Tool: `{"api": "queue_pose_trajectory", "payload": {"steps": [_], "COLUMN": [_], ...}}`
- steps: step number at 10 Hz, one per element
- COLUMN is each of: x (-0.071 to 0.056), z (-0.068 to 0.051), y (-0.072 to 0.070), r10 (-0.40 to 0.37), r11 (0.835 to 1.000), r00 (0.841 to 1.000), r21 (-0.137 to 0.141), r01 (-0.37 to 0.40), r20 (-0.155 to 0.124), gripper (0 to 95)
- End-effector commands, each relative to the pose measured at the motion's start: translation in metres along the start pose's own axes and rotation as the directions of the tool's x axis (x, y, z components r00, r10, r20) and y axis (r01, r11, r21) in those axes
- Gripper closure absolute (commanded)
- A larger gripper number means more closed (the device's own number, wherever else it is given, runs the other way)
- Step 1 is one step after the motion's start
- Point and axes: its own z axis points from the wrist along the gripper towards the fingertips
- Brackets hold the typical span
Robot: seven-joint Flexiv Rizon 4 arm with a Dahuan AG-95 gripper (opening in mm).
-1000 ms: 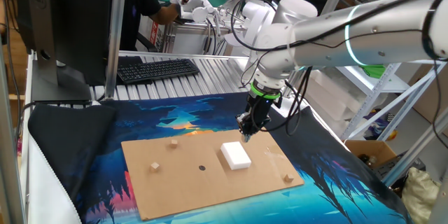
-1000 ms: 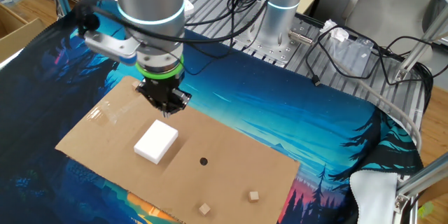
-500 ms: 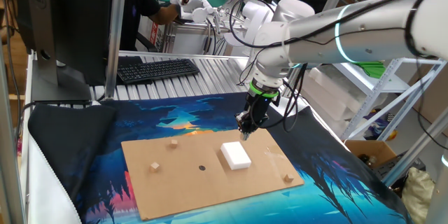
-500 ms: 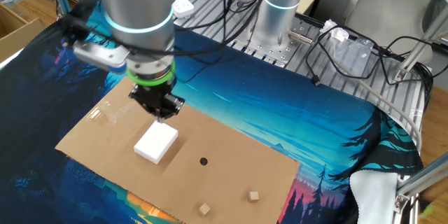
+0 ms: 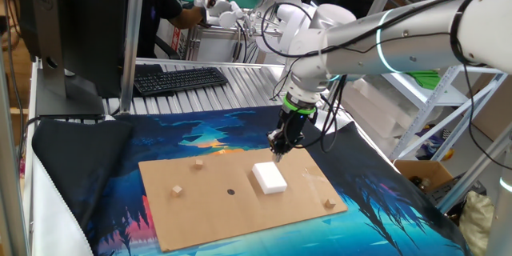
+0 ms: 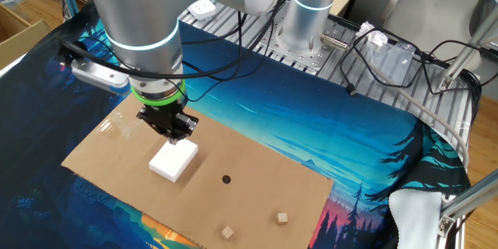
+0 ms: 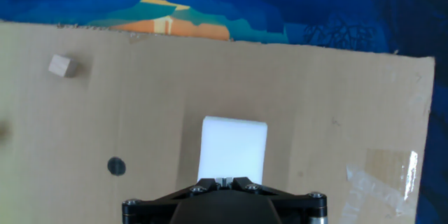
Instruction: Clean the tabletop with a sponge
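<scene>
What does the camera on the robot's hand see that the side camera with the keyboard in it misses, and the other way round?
Only the hand view shows the clear tape on the tabletop up close. Only the keyboard-side view shows the keyboard, the arm and three wooden cubes, such as one. Both show the sponge, the dark dot and the mat.

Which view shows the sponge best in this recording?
The hand view: the sponge sits centred, large and square-on, just beyond the hand. One fixed view shows it small, with the hand at its far edge; the other fixed view shows it angled, the hand overlapping its top.
</scene>
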Motion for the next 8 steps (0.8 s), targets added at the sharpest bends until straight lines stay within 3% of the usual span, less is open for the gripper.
{"api": "queue_pose_trajectory", "payload": {"steps": [1, 3, 4, 8], "x": [-0.002, -0.002, -0.002, -0.001], "z": [0.003, 0.007, 0.008, 0.017], "y": [-0.001, -0.001, -0.001, -0.001], "r10": [0.001, 0.010, 0.018, 0.057], "r11": [1.000, 1.000, 1.000, 0.998], "r00": [1.000, 1.000, 1.000, 0.998], "r21": [0.002, 0.004, 0.005, 0.006], "r01": [-0.001, -0.010, -0.018, -0.057], "r20": [-0.001, 0.000, 0.000, -0.001], "gripper": [76.0, 76.0, 57.0, 57.0]}}
